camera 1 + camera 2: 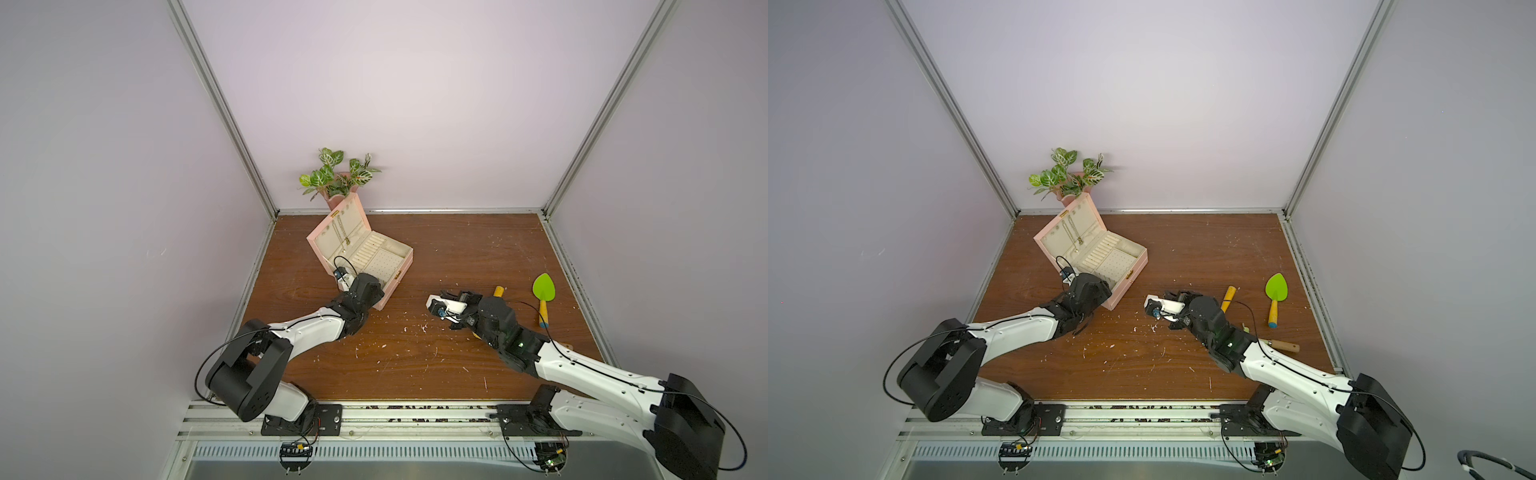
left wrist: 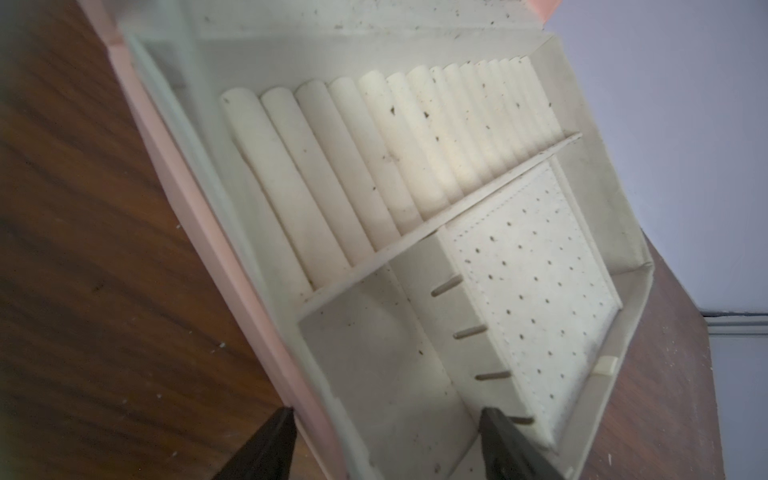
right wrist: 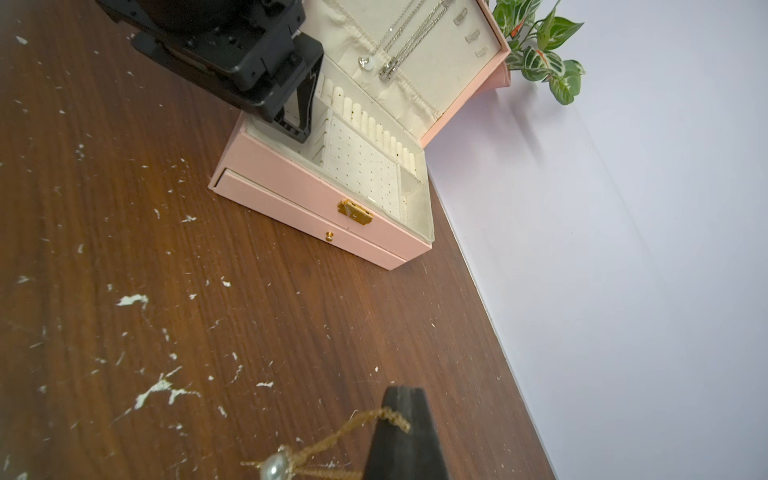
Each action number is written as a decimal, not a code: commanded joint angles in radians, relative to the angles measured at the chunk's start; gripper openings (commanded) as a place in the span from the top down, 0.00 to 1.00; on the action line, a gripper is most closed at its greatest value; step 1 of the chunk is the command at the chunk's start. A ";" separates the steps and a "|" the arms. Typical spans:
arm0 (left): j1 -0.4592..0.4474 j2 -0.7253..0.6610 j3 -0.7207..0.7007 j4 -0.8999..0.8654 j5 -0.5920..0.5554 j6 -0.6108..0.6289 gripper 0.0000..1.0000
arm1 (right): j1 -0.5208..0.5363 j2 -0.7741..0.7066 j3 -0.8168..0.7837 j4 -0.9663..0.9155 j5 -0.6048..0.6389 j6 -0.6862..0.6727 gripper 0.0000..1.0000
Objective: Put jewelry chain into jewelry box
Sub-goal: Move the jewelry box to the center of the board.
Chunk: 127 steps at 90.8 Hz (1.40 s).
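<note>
1. Wood tabletop (image 1: 436,257), lilac walls.
2. jewelry chain (image 3: 332,442) is pinched in the closed right gripper (image 3: 402,399), bead end dangling, over bare table and well apart from the jewelry box (image 3: 291,183).
3. Box lid (image 3: 440,62) is up. The left gripper (image 2: 386,413) has its jaws apart at the corner compartment (image 2: 374,365), holding nothing.
4. Leafy vase (image 1: 336,195) sits behind the box, green trowel (image 1: 543,291) near the right arm.

Jewelry chain (image 3: 328,442): fine pale gold, round pearly bead at one end, pinched in right gripper (image 3: 403,399), well apart from box.
Jewelry box (image 1: 397,278) (image 1: 1136,279): pale pink, lid up, cream lining, ring rolls, dotted panel, set askew at back-left of table (image 3: 124,249).
</note>
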<state>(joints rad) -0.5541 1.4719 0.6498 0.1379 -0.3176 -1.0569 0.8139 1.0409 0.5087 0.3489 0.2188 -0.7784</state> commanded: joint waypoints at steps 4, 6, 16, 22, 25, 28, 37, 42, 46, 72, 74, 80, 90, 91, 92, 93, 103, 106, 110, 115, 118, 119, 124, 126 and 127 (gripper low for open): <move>0.013 0.019 0.033 -0.079 0.025 0.068 0.37 | 0.009 -0.036 -0.003 0.042 -0.008 0.002 1.00; 0.013 0.018 0.033 -0.091 0.030 0.081 0.39 | 0.008 -0.042 -0.004 0.044 -0.010 0.004 1.00; 0.013 -0.011 0.011 -0.140 0.040 0.140 0.48 | 0.011 -0.061 -0.003 0.042 -0.027 0.014 1.00; 0.013 -0.035 0.000 -0.173 0.048 0.184 0.52 | 0.010 -0.070 0.000 0.037 -0.038 0.022 1.00; 0.013 -0.047 -0.005 -0.192 0.055 0.207 0.53 | 0.010 -0.077 0.003 0.034 -0.044 0.027 1.00; 0.014 -0.055 -0.012 -0.209 0.064 0.227 0.54 | 0.011 -0.080 0.007 0.030 -0.048 0.031 1.00; 0.013 -0.098 -0.035 -0.233 0.114 0.283 0.55 | 0.011 -0.091 0.030 0.006 -0.059 0.056 1.00; 0.014 -0.124 -0.051 -0.237 0.147 0.314 0.56 | 0.012 -0.099 0.046 -0.014 -0.067 0.074 1.00; 0.009 -0.145 -0.063 -0.242 0.168 0.342 0.57 | 0.011 -0.105 0.063 -0.032 -0.071 0.089 1.00; -0.074 -0.244 -0.093 -0.318 0.201 0.474 0.60 | 0.016 -0.110 0.184 -0.172 -0.127 0.158 1.00; -0.084 -0.249 -0.093 -0.322 0.202 0.478 0.60 | 0.016 -0.110 0.194 -0.182 -0.129 0.162 1.00; -0.105 -0.264 -0.097 -0.333 0.208 0.491 0.61 | 0.017 -0.107 0.221 -0.209 -0.139 0.174 1.00; -0.119 -0.294 -0.111 -0.355 0.221 0.509 0.63 | 0.019 -0.105 0.254 -0.238 -0.158 0.186 1.00; -0.121 -0.298 -0.112 -0.358 0.219 0.511 0.63 | 0.019 -0.105 0.256 -0.240 -0.160 0.186 1.00; -0.122 -0.302 -0.113 -0.362 0.219 0.512 0.63 | 0.019 -0.104 0.259 -0.241 -0.161 0.187 1.00; -0.124 -0.305 -0.114 -0.365 0.219 0.512 0.63 | 0.019 -0.104 0.260 -0.242 -0.162 0.187 1.00; -0.143 -0.325 -0.106 -0.395 0.221 0.527 0.65 | 0.019 -0.104 0.269 -0.242 -0.175 0.191 1.00; -0.145 -0.327 -0.104 -0.407 0.216 0.531 0.65 | 0.019 -0.103 0.269 -0.239 -0.178 0.191 1.00; -0.149 -0.331 -0.102 -0.419 0.214 0.535 0.65 | 0.019 -0.102 0.269 -0.236 -0.181 0.192 1.00; -0.151 -0.334 -0.105 -0.430 0.216 0.538 0.65 | 0.019 -0.102 0.268 -0.232 -0.184 0.192 1.00; -0.152 -0.334 -0.104 -0.443 0.212 0.539 0.66 | 0.019 -0.101 0.268 -0.231 -0.185 0.192 1.00; -0.152 -0.334 -0.104 -0.447 0.209 0.540 0.66 | 0.019 -0.101 0.268 -0.229 -0.187 0.194 1.00; -0.154 -0.334 -0.099 -0.471 0.200 0.544 0.68 | 0.019 -0.098 0.265 -0.226 -0.189 0.195 1.00; -0.155 -0.336 -0.098 -0.483 0.193 0.544 0.69 | 0.020 -0.099 0.264 -0.224 -0.190 0.194 1.00; -0.155 -0.337 -0.098 -0.488 0.190 0.545 0.69 | 0.019 -0.098 0.263 -0.222 -0.191 0.194 1.00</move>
<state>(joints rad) -0.6868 1.1431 0.5552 -0.2260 -0.1509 -0.5644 0.8265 0.9466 0.7448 0.1055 0.0540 -0.6098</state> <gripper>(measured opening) 0.319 0.045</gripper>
